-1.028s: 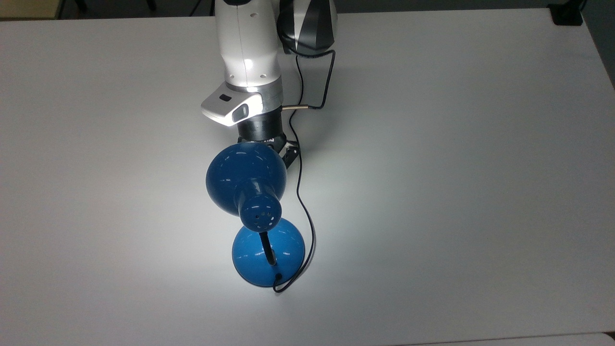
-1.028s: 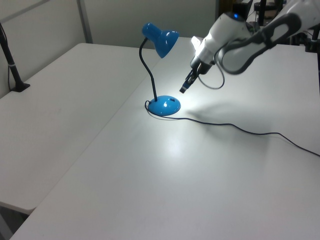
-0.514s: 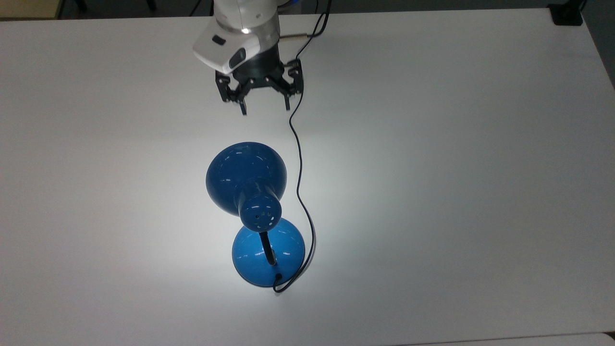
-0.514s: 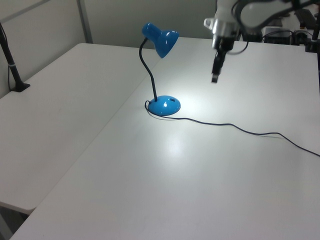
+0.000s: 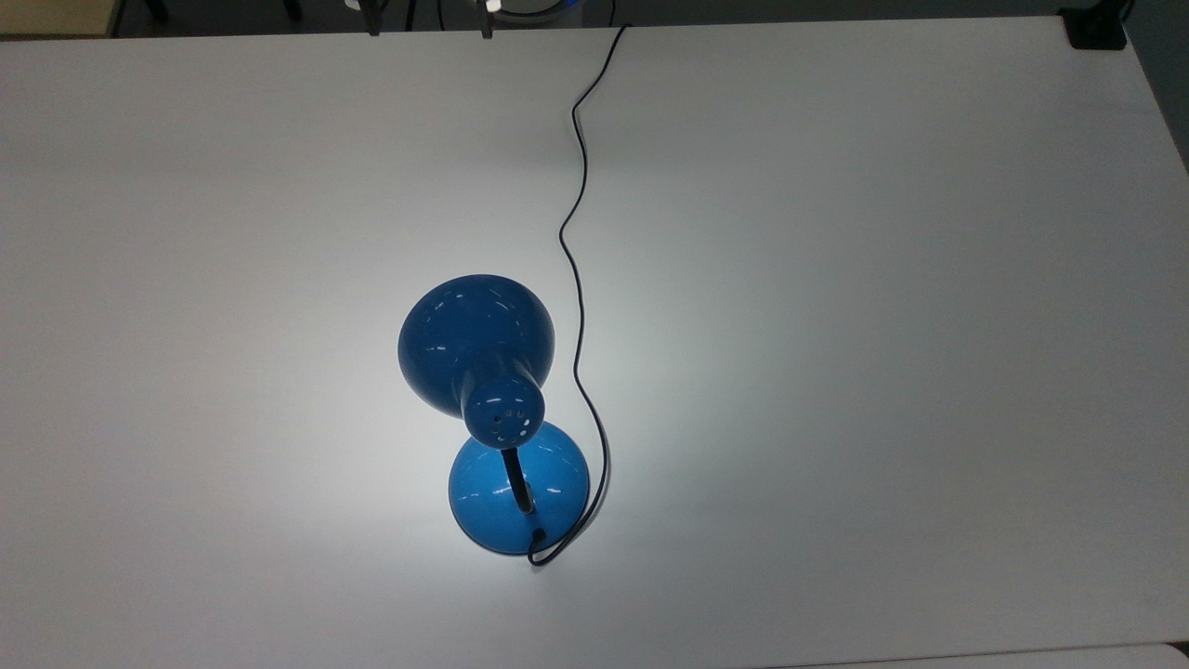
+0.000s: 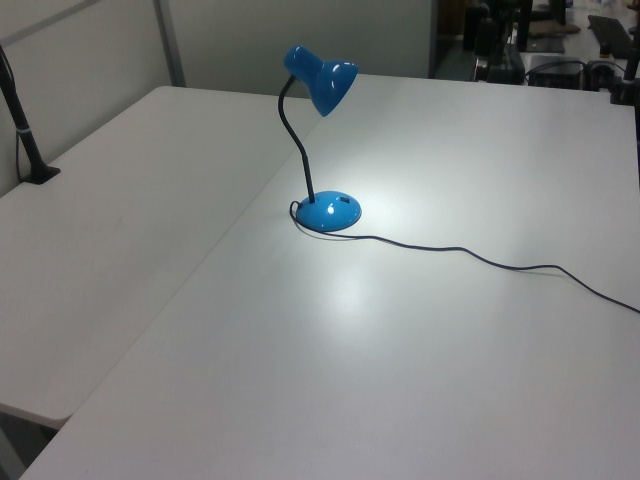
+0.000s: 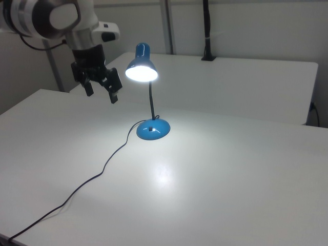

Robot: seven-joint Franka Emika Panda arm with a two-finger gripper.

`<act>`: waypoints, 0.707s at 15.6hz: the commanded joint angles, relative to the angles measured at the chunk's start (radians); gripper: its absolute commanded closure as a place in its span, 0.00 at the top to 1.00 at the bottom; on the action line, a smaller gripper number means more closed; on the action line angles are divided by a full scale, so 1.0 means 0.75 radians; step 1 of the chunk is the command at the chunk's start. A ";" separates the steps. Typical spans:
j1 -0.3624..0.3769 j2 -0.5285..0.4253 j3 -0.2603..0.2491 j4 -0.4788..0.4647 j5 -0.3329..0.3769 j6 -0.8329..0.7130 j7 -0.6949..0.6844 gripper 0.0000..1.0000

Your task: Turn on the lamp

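Observation:
The lamp stands lit on the white table (image 5: 836,372), its blue shade (image 5: 476,339) above the round blue base (image 5: 518,492) and a pool of light around it. The right view has the shade (image 7: 142,66) glowing over the base (image 7: 152,129); the left view has the shade (image 6: 322,80) and base (image 6: 330,212). A thin black cord (image 5: 576,279) runs from the base toward the top view's top edge. My gripper (image 7: 101,90) hangs open and holding nothing in the air, at the right view's left of the shade, apart from it. Two fingertips poke in at the top view's top edge.
The cord (image 6: 480,258) trails across the table to the left view's right edge. A black clamped post (image 6: 25,130) stands at the left view's left. Another black post (image 7: 206,31) rises at the right view's back. A black block (image 5: 1096,28) sits at the top view's top right corner.
The arm has pulled back from beside the lamp's shade toward the top view's top edge and left the left view. The lamp stays lit and has not moved.

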 commanded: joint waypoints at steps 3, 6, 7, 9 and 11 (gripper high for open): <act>-0.022 0.125 0.013 0.193 -0.097 -0.065 0.040 1.00; -0.022 0.170 0.015 0.246 -0.125 -0.065 0.038 1.00; -0.020 0.170 0.017 0.242 -0.127 -0.065 0.036 1.00; -0.012 0.168 0.019 0.240 -0.127 -0.065 0.036 1.00; -0.006 0.162 0.021 0.238 -0.123 -0.069 0.038 1.00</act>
